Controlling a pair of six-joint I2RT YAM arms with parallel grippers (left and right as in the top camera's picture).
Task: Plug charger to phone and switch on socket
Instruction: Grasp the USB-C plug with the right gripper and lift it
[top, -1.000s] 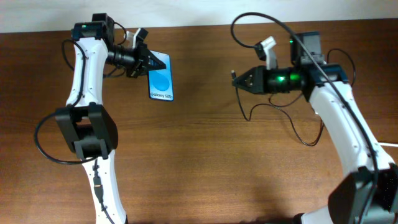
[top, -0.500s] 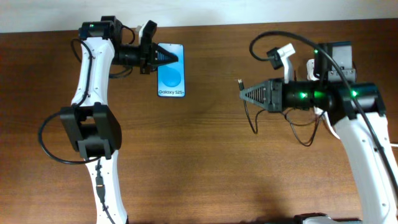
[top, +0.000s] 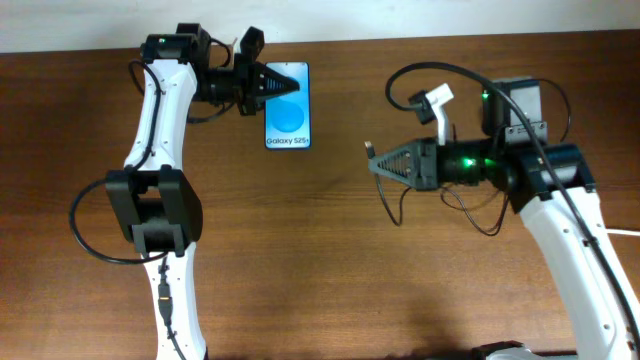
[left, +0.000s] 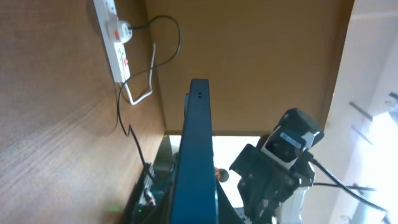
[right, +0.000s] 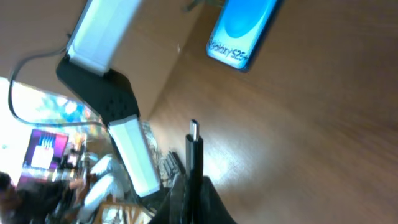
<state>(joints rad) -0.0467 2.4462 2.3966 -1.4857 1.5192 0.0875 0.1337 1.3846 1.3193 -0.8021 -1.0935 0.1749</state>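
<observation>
My left gripper (top: 280, 85) is shut on the upper end of the phone (top: 289, 125), whose blue screen faces up at the back of the table. The left wrist view shows the phone (left: 198, 143) edge-on, running away from the gripper (left: 196, 208). My right gripper (top: 378, 166) is shut on the charger (top: 369, 150); its small connector tip sticks out past the fingers, well to the right of the phone. In the right wrist view the connector (right: 194, 146) rises from the gripper (right: 189, 196) and the phone (right: 239, 31) lies beyond it. The socket (left: 114, 34) shows only in the left wrist view.
The charger's black cable (top: 470, 215) loops on the table under the right arm. A white plug (left: 122, 28) sits in the socket, with a white cord (left: 138, 96) curling beside it. The left arm (right: 102, 93) shows in the right wrist view.
The left gripper has carried the phone to the right and a little toward the back. The right gripper has moved forward and slightly left with the charger.
</observation>
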